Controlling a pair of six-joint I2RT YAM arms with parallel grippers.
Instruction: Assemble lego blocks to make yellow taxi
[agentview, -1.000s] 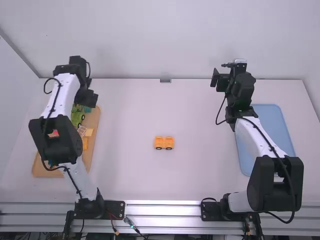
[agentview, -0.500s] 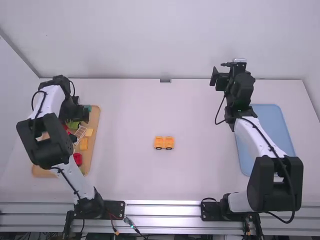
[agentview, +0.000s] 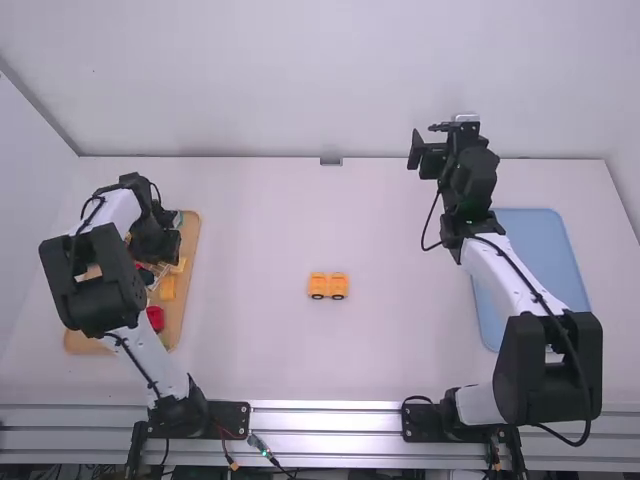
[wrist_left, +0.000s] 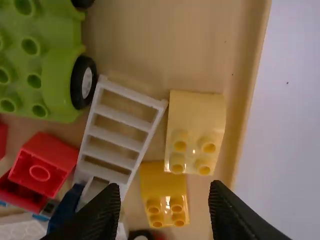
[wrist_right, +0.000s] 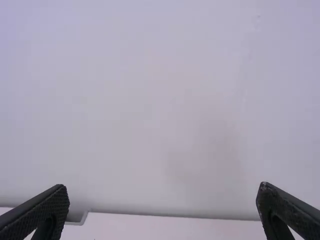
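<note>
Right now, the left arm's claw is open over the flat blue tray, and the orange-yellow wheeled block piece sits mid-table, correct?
Not quite: the left wrist view shows the left arm's open claw over the light-brown tray of toy blocks, not the blue tray. The orange-yellow wheeled piece does sit mid-table.

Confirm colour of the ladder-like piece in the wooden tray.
White; the ladder-like piece shows best in the left wrist view.
</note>
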